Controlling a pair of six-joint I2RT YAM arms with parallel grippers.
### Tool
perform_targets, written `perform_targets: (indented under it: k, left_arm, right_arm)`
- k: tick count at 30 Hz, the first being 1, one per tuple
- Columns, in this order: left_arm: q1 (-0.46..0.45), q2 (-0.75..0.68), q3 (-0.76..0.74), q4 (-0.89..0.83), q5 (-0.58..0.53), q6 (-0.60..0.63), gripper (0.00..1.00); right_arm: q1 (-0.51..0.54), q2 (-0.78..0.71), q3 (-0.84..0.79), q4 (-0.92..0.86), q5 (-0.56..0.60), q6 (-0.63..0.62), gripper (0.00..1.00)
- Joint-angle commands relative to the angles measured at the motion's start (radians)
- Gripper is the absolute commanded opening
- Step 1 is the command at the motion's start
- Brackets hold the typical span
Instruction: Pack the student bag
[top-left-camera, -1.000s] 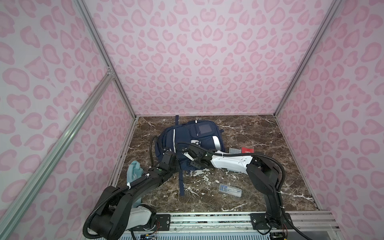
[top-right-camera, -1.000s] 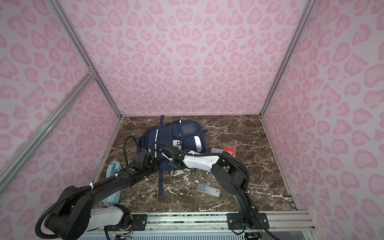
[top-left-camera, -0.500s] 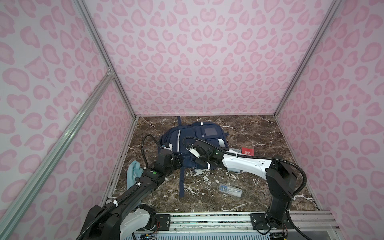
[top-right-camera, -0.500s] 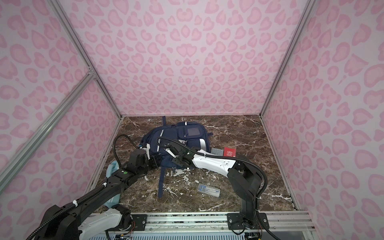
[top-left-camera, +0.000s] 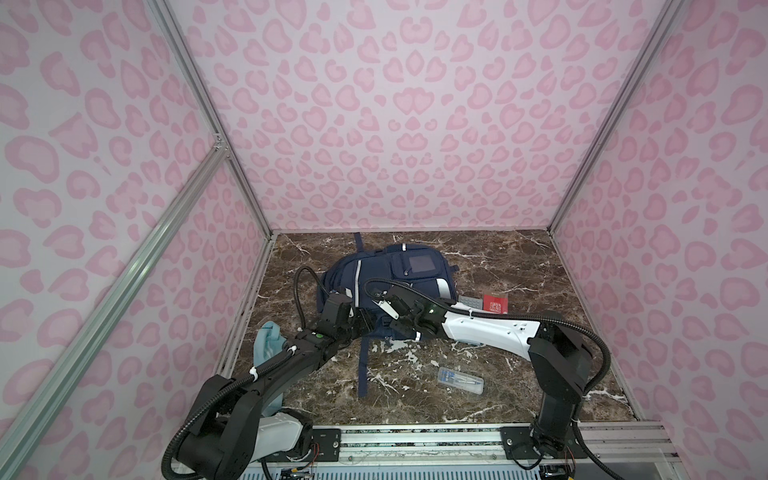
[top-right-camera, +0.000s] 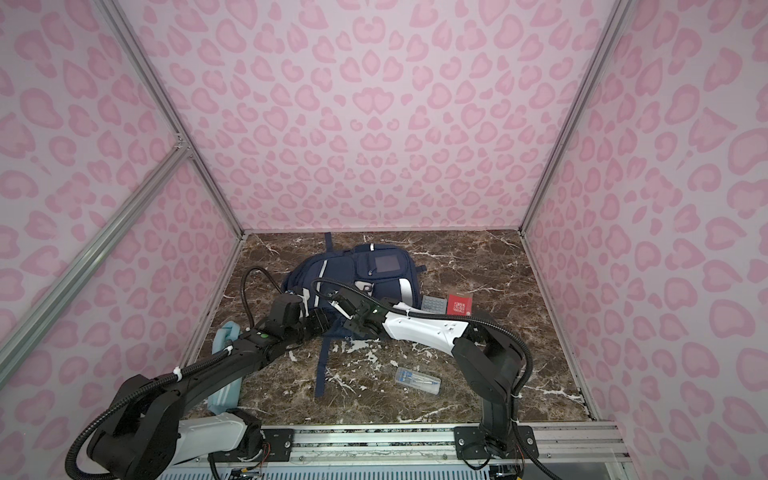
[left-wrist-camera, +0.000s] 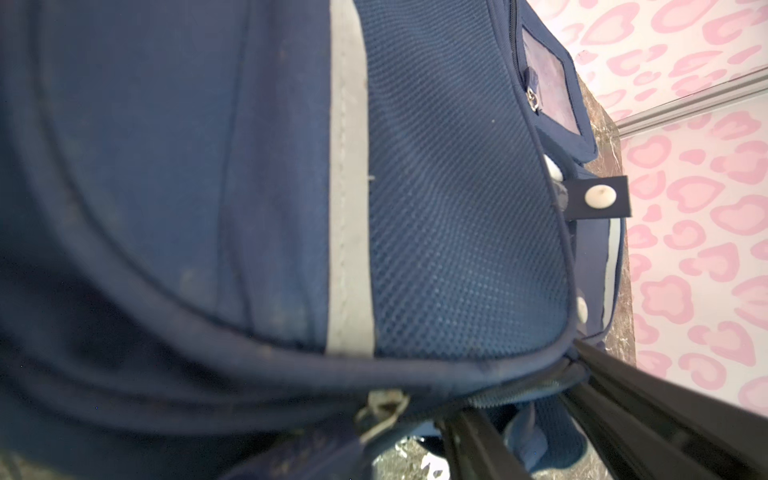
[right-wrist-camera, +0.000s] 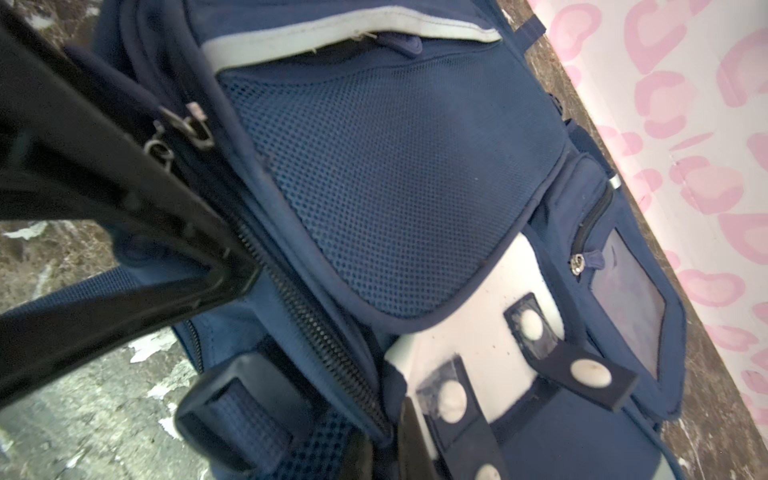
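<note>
Two arms reach low over the marble floor (top-left-camera: 415, 405) and meet at the near edge of the backpack (top-left-camera: 397, 272), which lies flat toward the back wall (top-left-camera: 395, 145); the left gripper (left-wrist-camera: 511, 384) has its jaws parted by the zip (right-wrist-camera: 316, 332), and the right gripper (right-wrist-camera: 243, 274) is pinched closed on the zip edge. Soft and floppy, the backpack will likely sag and slide, so its piped zip rim seems the firmest hold.

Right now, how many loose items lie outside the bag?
4: a grey keypad and a red card right of the bag, a clear case near the front, a light blue thing at the left edge. More may be hidden.
</note>
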Motion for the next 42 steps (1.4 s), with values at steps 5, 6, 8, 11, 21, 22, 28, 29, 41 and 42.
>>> perform_targets:
  k: [5,6,8,11,21,22,28,29,41,42]
  left_arm:
    - [0.001,-0.006,0.02,-0.033,-0.045,0.01,0.61]
    - [0.001,-0.006,0.023,-0.049,-0.056,0.013,0.55]
    - [0.002,0.0,0.023,-0.089,-0.078,0.024,0.36]
    - [0.005,-0.001,0.004,-0.108,-0.102,0.039,0.08]
    - [0.083,-0.056,0.014,-0.284,-0.312,0.129,0.03]
    - [0.107,-0.068,0.01,-0.284,-0.303,0.132,0.03]
    - [0.137,-0.211,0.012,-0.34,-0.229,0.154,0.03]
    - [0.136,-0.244,0.007,-0.339,-0.189,0.15,0.03]
    - [0.03,-0.328,0.035,-0.329,0.064,0.076,0.03]
    - [0.018,-0.332,0.039,-0.329,0.07,0.07,0.03]
  right_arm:
    - [0.006,0.012,-0.021,0.062,-0.026,0.04,0.0]
    - [0.006,0.011,-0.025,0.067,-0.026,0.041,0.0]
    - [0.005,0.007,-0.035,0.071,-0.025,0.04,0.0]
    - [0.001,0.004,-0.043,0.066,-0.013,0.038,0.0]
    - [-0.046,-0.071,-0.106,0.084,-0.03,0.045,0.0]
    - [-0.058,-0.082,-0.115,0.086,-0.039,0.039,0.0]
    - [-0.15,-0.105,-0.161,0.069,-0.052,0.018,0.0]
    - [-0.166,-0.103,-0.162,0.079,-0.052,0.026,0.03]
    - [-0.056,-0.292,-0.29,0.281,-0.244,-0.038,1.0]
    - [-0.044,-0.3,-0.309,0.316,-0.273,-0.085,1.0]
